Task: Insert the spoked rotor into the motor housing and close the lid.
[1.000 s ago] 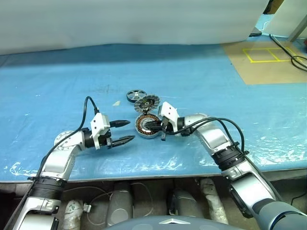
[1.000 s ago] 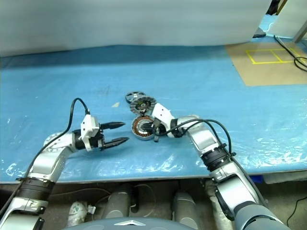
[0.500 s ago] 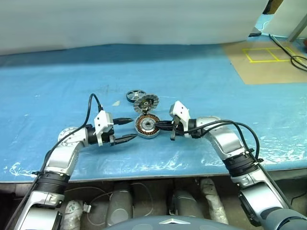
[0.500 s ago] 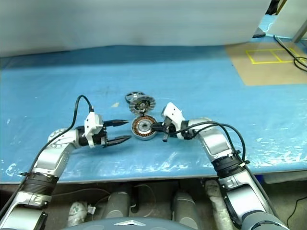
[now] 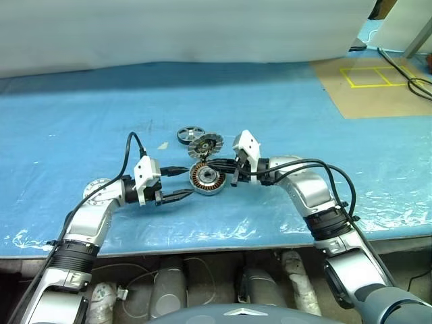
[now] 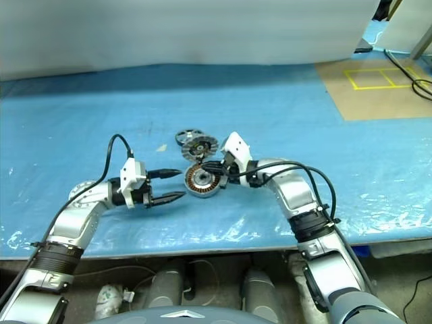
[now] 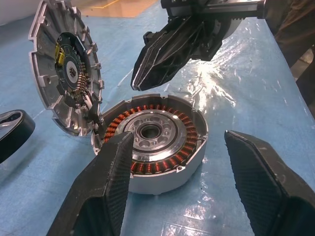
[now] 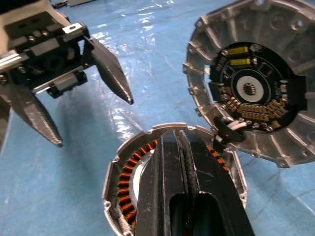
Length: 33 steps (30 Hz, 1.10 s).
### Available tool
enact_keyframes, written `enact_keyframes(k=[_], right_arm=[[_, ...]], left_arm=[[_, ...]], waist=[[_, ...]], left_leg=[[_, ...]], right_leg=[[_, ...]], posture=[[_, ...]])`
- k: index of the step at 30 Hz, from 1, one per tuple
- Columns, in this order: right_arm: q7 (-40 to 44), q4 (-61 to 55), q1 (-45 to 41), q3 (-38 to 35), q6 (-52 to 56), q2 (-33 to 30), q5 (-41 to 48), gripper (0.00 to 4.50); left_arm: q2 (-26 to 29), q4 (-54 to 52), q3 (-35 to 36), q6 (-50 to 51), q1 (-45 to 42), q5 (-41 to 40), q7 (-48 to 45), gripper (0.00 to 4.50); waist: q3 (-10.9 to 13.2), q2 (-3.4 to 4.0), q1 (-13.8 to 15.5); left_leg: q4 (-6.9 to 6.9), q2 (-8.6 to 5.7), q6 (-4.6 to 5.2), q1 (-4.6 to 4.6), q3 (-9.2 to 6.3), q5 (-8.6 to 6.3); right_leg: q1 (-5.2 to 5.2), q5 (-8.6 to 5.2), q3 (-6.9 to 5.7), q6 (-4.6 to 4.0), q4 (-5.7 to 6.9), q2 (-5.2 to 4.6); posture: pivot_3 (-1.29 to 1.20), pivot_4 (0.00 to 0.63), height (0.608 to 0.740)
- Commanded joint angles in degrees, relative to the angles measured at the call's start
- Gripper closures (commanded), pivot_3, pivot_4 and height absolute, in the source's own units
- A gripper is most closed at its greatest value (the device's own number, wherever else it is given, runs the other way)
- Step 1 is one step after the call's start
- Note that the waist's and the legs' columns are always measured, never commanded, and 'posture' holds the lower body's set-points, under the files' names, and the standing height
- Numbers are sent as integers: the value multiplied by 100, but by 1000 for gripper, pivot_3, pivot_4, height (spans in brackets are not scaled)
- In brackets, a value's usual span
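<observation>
The motor housing (image 5: 206, 178), a silver cup ringed with copper windings (image 7: 157, 142), lies on the blue sheet between my two grippers. Propped tilted against its far rim is the lid (image 5: 206, 145), with its ribbed, dark-centred face (image 8: 251, 88) showing. The spoked rotor (image 5: 191, 133) lies flat just beyond the lid. My left gripper (image 5: 185, 181) is open just left of the housing and holds nothing. My right gripper (image 5: 211, 164) is shut and empty, with its tip (image 7: 140, 83) hovering over the housing's far rim next to the lid.
A blue plastic sheet (image 5: 304, 121) covers the table, and its front edge (image 5: 223, 236) runs just below my arms. A cardboard patch with a yellow taped square (image 5: 368, 77) and cables (image 5: 412, 77) sit at the back right. A small white scrap (image 5: 163, 145) lies left of the rotor.
My shut right gripper drew back from over the housing, then rose and swung towards its far rim beside the lid. The left gripper, housing, lid and rotor kept still.
</observation>
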Motion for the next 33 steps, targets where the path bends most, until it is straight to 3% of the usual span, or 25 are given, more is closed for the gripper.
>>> enact_keyframes(k=[1, 8, 15, 24, 28, 33], right_arm=[[-143, 686, -194, 494, -695, 126, -653, 4491], [-178, 1096, -109, 737, -1075, 219, -1051, 4491], [41, 749, -15, 618, -1075, 61, -975, 4491], [403, -104, 57, -132, -304, -256, -140, 4491], [249, -526, 312, -487, -15, -623, -18, 4491], [5, -848, 685, -760, 178, -887, 24, 4491]], left_arm=[[-17, -195, 19, -46, 14, -4, 76, 1415], [-22, 27, 232, 74, -8, -103, 333, 1415], [58, 743, 671, 131, -387, -158, 664, 1415], [-339, 2763, 746, -770, -1892, 476, 1452, 1415], [-560, 3680, 596, -1355, -2595, 974, 1885, 1415], [-934, 4706, 710, -1356, -3551, 951, 1984, 1415]], waist=[[0, 0, -11], [-2, -3, -10], [-2, -3, -4], [0, -8, 63], [2, -16, 137], [4, -21, 164]], left_leg=[[0, 0, -1, 1, 0, 0], [-2, 0, -1, 1, 2, 0], [1, 1, 0, 16, 1, -1], [5, -3, 1, 3, -1, 0], [14, -1, 5, -25, -4, 3], [11, -2, 4, -27, -7, 2]], right_leg=[[0, 0, 0, 0, 2, 0], [0, 0, 1, 0, 0, 0], [14, 0, 1, 0, 4, 0], [10, 1, 0, 1, -2, -1], [-11, 4, -6, 3, 2, -1], [-12, 8, -12, 11, 2, -1]], posture=[[0, 150, 740], [0, 150, 740], [0, 150, 740], [0, 150, 740], [0, 150, 740], [0, 150, 740]])
